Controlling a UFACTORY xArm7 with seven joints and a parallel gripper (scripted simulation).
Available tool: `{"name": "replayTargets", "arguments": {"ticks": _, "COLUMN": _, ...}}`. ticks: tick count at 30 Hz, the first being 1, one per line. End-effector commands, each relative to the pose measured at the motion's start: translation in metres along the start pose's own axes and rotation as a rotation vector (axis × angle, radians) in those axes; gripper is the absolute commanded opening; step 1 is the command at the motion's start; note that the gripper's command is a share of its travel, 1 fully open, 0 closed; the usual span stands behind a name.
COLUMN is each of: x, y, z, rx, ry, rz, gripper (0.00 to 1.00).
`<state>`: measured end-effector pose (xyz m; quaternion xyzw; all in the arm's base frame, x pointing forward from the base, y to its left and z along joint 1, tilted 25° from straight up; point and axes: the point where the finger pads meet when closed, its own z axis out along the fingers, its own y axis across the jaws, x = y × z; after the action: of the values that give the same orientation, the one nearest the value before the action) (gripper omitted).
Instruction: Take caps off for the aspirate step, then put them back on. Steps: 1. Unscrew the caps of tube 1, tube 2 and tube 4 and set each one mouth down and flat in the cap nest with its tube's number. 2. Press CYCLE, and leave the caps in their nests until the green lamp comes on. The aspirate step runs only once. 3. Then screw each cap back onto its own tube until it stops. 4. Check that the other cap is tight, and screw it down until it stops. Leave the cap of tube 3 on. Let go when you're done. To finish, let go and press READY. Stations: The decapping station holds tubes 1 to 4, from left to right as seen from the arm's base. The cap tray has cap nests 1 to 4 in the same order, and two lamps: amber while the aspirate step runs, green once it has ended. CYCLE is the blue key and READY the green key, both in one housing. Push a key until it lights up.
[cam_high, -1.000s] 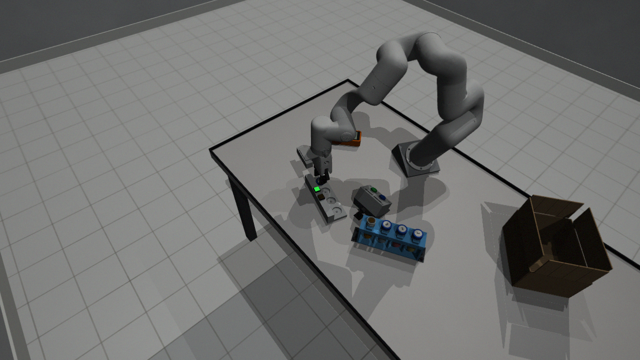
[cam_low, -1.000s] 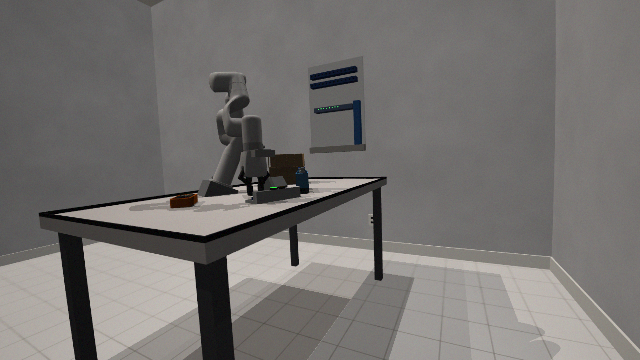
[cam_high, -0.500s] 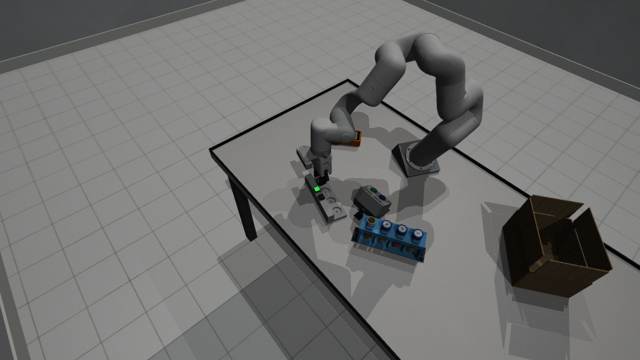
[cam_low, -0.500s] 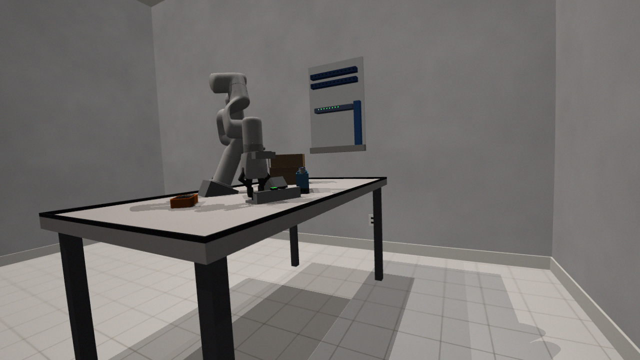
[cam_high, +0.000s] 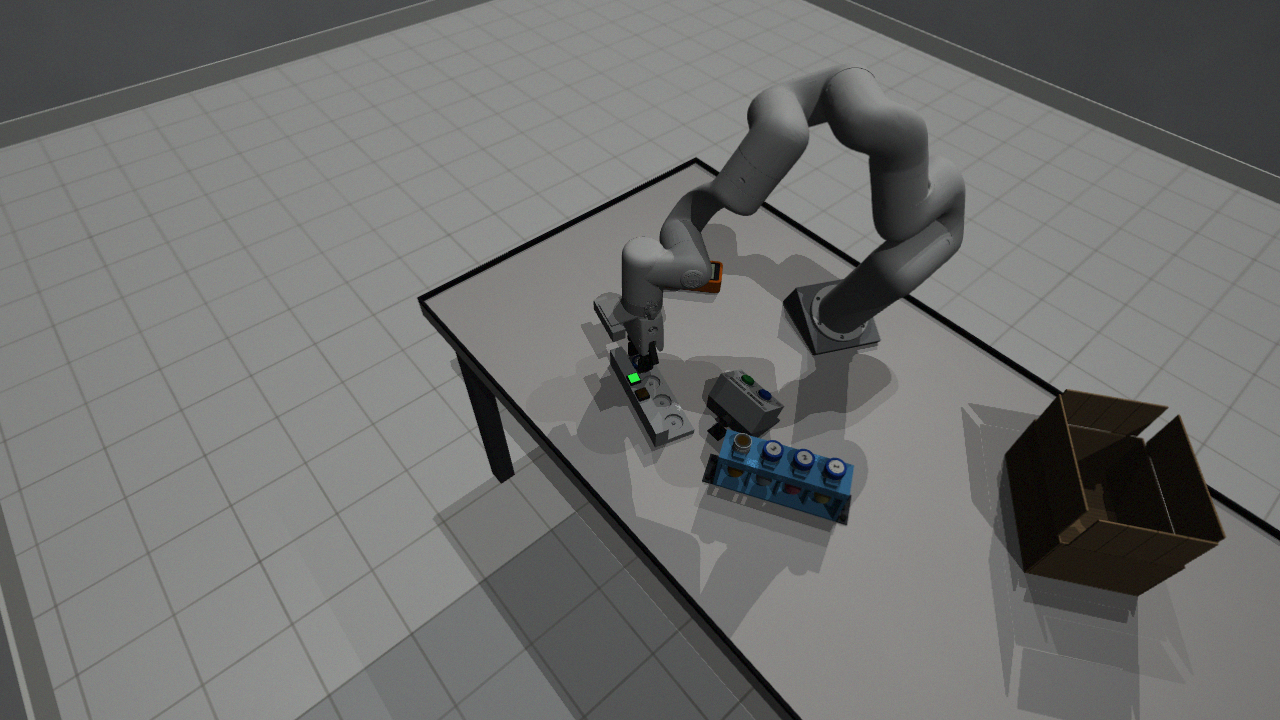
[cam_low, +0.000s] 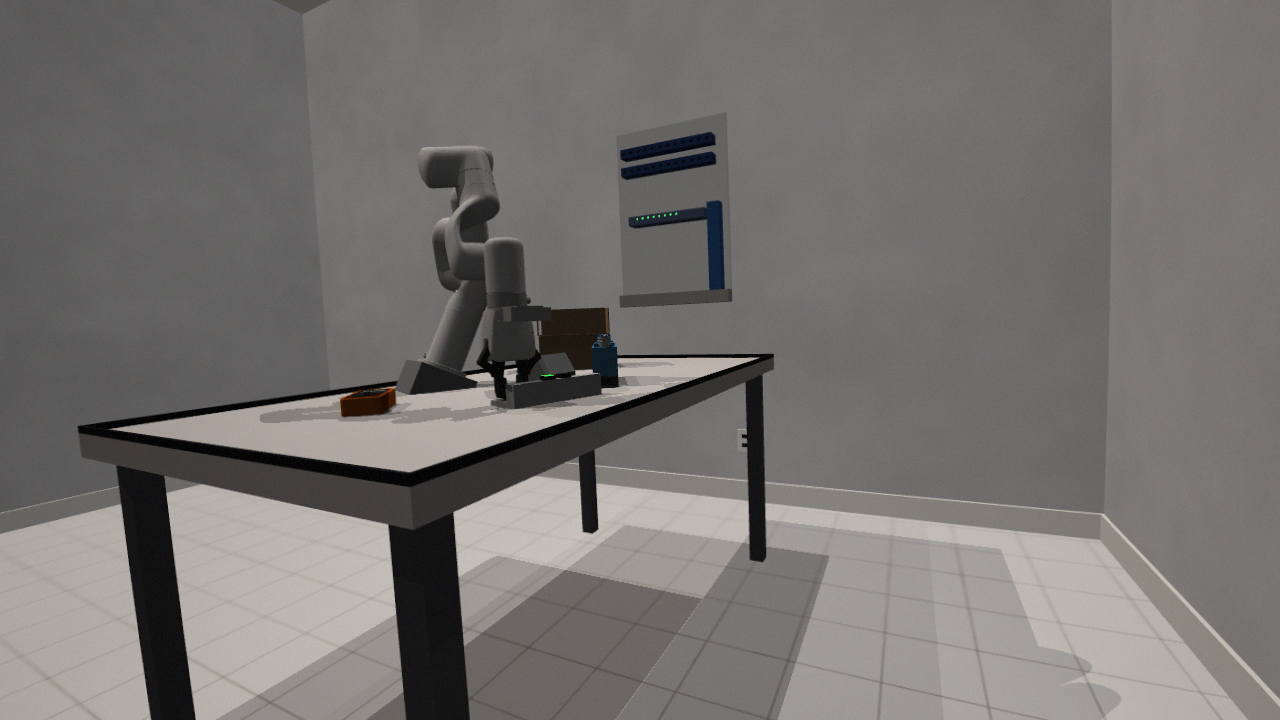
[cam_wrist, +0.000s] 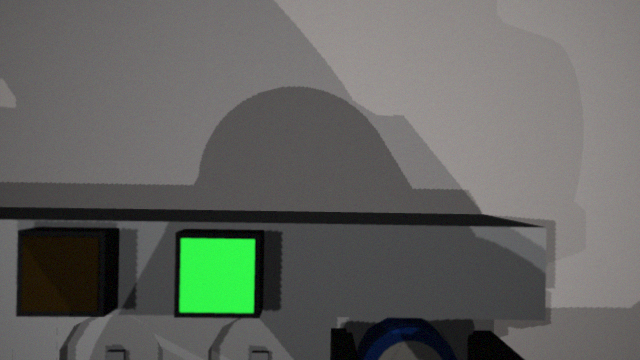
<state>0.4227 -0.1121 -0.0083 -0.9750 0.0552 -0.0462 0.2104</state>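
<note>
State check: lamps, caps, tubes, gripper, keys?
Green lamp: lit.
Amber lamp: dark.
Cap 4: in its nest, fingers on both sides.
Gripper: part open, not clamped yet.
Leftmost tube: uncapped.
Other three tubes: capped.
Keys: unlit, apparently.

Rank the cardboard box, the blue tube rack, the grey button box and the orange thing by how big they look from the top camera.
1. Cardboard box, by far.
2. Blue tube rack.
3. Grey button box.
4. Orange thing, though the arm hides most of it, so its place is unsure.
</note>
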Motion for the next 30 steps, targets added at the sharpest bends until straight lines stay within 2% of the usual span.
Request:
{"name": "replayTargets", "arguments": {"ticks": 1, "x": 0.001, "y": 0.001, "z": 0.000, "rx": -0.002, "ry": 0.004, "rz": 0.000, "gripper": 0.46}}
{"name": "replayTargets", "arguments": {"ticks": 5, "x": 0.001, "y": 0.001, "z": 0.000, "rx": -0.002, "ry": 0.004, "rz": 0.000, "gripper": 0.46}}
{"name": "replayTargets", "arguments": {"ticks": 6, "x": 0.001, "y": 0.001, "z": 0.000, "rx": -0.002, "ry": 0.004, "rz": 0.000, "gripper": 0.00}}
{"name": "replayTargets", "arguments": {"ticks": 20, "x": 0.001, "y": 0.001, "z": 0.000, "rx": -0.002, "ry": 0.004, "rz": 0.000, "gripper": 0.00}}
{"name": "replayTargets", "arguments": {"ticks": 26, "x": 0.001, "y": 0.001, "z": -0.030, "rx": -0.002, "ry": 0.004, "rz": 0.000, "gripper": 0.00}}
{"name": "replayTargets", "arguments": {"ticks": 28, "x": 0.001, "y": 0.001, "z": -0.030, "rx": -0.002, "ry": 0.004, "rz": 0.000, "gripper": 0.00}}
{"name": "replayTargets", "arguments": {"ticks": 30, "x": 0.001, "y": 0.001, "z": -0.040, "rx": -0.002, "ry": 0.004, "rz": 0.000, "gripper": 0.00}}
